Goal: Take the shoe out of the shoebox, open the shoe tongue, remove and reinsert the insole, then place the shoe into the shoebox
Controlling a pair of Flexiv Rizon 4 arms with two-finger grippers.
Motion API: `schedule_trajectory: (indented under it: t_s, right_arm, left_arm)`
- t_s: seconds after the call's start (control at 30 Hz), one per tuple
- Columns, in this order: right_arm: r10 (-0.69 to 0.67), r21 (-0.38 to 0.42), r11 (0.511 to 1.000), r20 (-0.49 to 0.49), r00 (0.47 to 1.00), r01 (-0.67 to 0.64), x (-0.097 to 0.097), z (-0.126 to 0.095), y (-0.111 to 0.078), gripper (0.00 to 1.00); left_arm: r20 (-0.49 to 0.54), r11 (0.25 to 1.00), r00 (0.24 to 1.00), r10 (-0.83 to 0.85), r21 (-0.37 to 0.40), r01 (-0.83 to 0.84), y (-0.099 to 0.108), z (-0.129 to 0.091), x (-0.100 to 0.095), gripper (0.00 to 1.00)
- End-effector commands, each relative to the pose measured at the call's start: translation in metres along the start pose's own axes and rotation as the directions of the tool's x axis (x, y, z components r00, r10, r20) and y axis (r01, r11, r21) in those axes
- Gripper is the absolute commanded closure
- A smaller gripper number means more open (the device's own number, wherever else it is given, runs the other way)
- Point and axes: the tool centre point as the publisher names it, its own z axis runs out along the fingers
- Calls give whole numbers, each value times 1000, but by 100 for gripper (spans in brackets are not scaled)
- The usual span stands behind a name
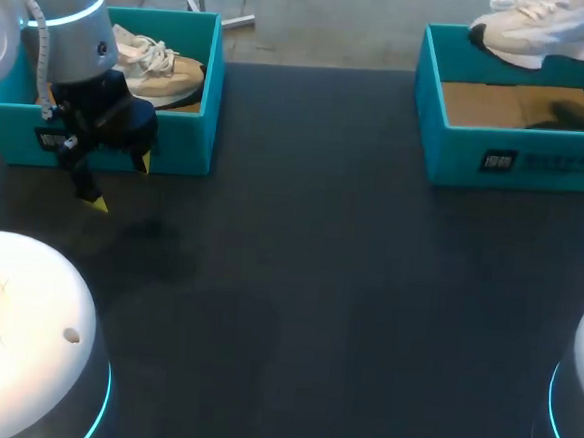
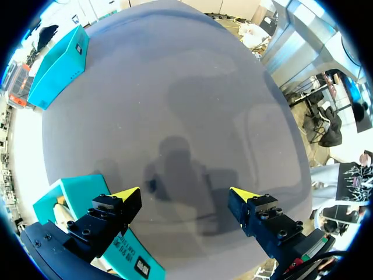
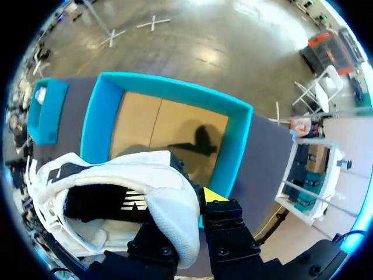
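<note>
White shoe (image 1: 546,31) hangs in the air over the right box (image 1: 517,160), at the far right side of the tabletop (image 1: 318,281). It does not touch the box. The box floor is brown card, and the shoe's shadow falls on it.

In the right wrist view, the right jaws pinch the white shoe (image 3: 116,192) by a thick white part beside its dark opening. One yellow tip (image 3: 214,194) presses on the outside of that part. The other finger is mostly hidden by the shoe. The jaws stand only a little apart, with the shoe's wall between them. The right box (image 3: 169,87) lies under the shoe.

The left jaws are wide open and hold nothing. Their yellow tips (image 2: 127,192) point down at the bare dark tabletop and touch no thing. They hang just in front of the left box (image 1: 182,141), which sits at the far left side. A tan shoe (image 1: 162,70) lies inside that box.
</note>
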Motion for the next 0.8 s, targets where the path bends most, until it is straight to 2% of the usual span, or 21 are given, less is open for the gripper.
schedule_trajectory:
  t_s: [0.03,0.13,0.33,0.4,0.8]
  right_arm:
    - [192,-64,979,-33,981,-193,2,12,-19,100]
    - [259,-46,965,-32,965,-260,2,20,-25,100]
    - [312,-16,950,-25,950,-312,12,32,-31,100]
    - [366,5,930,-12,930,-366,16,34,-33,100]
    - [366,5,930,-12,930,-366,16,34,-33,100]
  left_arm:
    - [1,1000,1000,0,-3,0,0,0,1,0]
    - [1,1000,1000,0,-3,0,0,0,1,0]
    - [1,1000,1000,0,-3,0,0,0,1,0]
    - [1,1000,1000,0,-3,0,0,0,1,0]
    - [1,1000,1000,0,-3,0,0,0,1,0]
